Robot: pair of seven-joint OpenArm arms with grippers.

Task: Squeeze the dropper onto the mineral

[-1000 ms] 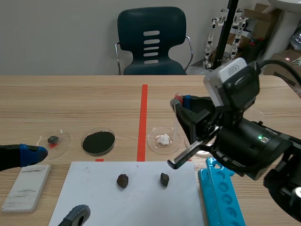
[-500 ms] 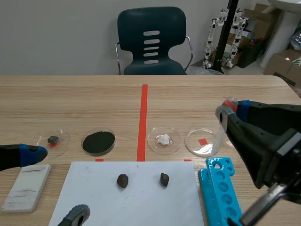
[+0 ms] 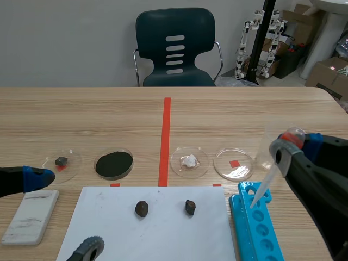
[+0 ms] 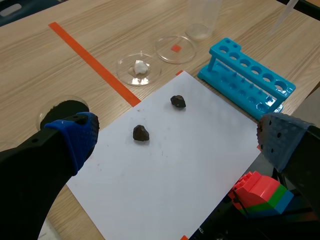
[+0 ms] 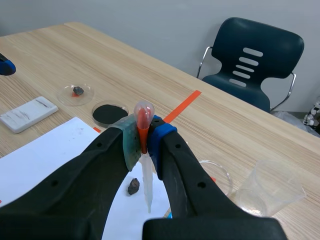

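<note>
My right gripper (image 3: 290,145) is shut on a clear dropper (image 3: 266,183) with a reddish bulb. The dropper slants down to the left, its tip just over the blue tube rack (image 3: 256,228). In the right wrist view the dropper (image 5: 145,172) hangs between the pads, bulb on top. A white mineral (image 3: 189,161) lies in a petri dish left of the dropper's tip. Two dark minerals (image 3: 142,208) (image 3: 190,206) sit on white paper (image 3: 109,228). My left gripper (image 4: 177,127) stands open above the paper, holding nothing.
Along the row lie an empty petri dish (image 3: 234,165), a dish of black powder (image 3: 114,163) and a dish with a small dark stone (image 3: 61,161). A clear plastic cup (image 3: 268,147) stands by the right gripper. A white streak plate (image 3: 30,216) lies front left.
My right arm has swung right and toward the front with the dropper, from above the white mineral's dish to above the blue rack. The left arm has not moved.
</note>
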